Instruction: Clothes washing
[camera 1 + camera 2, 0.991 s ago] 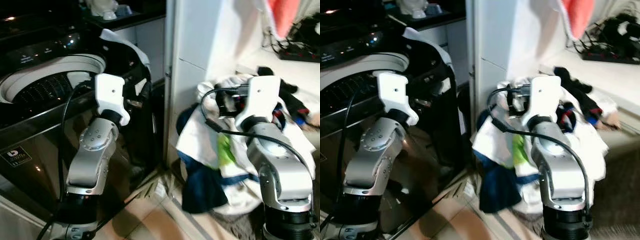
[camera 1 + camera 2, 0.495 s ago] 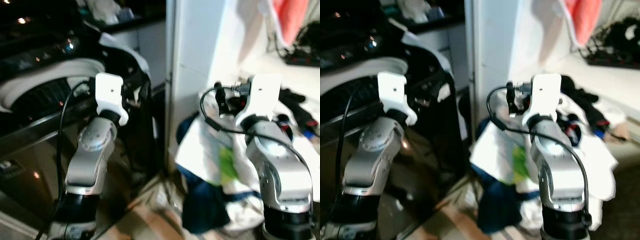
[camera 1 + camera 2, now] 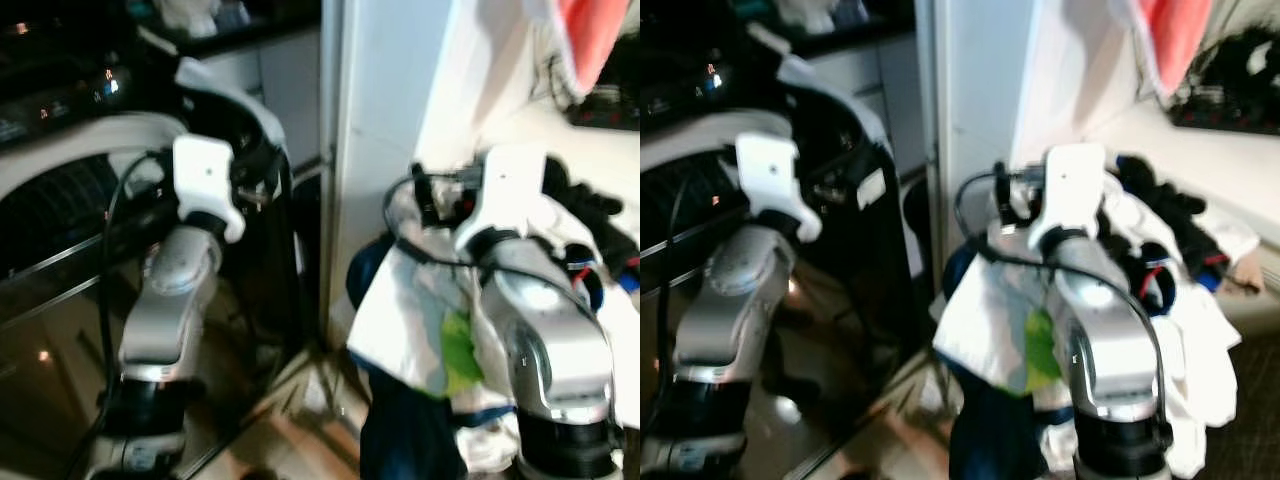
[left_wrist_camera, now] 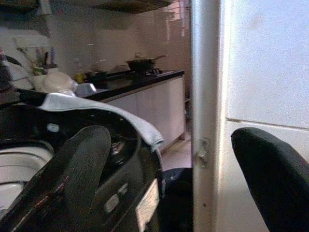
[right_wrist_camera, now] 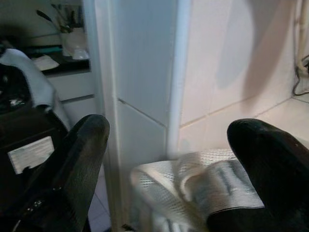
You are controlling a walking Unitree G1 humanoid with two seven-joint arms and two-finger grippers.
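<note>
A home's kitchen and laundry corner: a black top-loading washing machine [image 3: 60,190] stands beside a white pillar [image 3: 375,150], a heap of clothes [image 3: 440,310] nearby, and behind them a worktop [image 4: 130,82] carrying a pan [image 4: 142,62].

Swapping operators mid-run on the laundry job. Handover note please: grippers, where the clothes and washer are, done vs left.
Left gripper: open, empty, raised beside the dark top-loading washing machine, whose lid is up.
Right gripper: open, empty, hovering over the heaped pile of white, navy and green clothes.
The pile sits to the robot's right, past the white cabinet panel. A white cloth is draped over the washer's top side edge.
Done: nothing picked up yet; the drum contents cannot be made out.
Left: grab garments from the pile and load them into the washer.
</note>
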